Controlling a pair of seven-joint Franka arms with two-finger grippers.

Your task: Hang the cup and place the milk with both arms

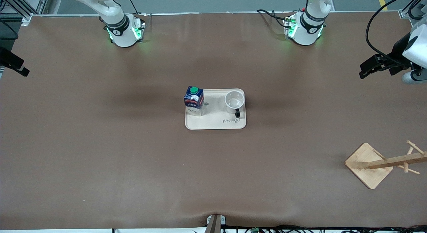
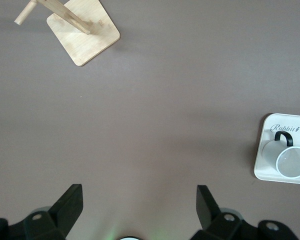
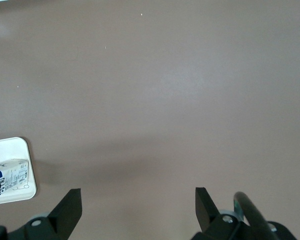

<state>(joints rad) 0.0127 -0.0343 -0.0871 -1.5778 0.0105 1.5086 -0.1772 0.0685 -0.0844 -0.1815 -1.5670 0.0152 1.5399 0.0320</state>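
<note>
The white cup with a black handle stands upright on a cream tray at mid-table, its handle toward the front camera. The dark-blue milk with a green cap stands on the same tray, toward the right arm's end. My left gripper is open and empty, high over the left arm's end of the table. My right gripper is open and empty over the right arm's end. The left wrist view shows its gripper, the cup and the tray. The right wrist view shows its gripper, the milk and the tray.
A wooden peg rack on a square base stands at the left arm's end, nearer the front camera than the tray; it also shows in the left wrist view. Brown tabletop lies between the tray and the rack.
</note>
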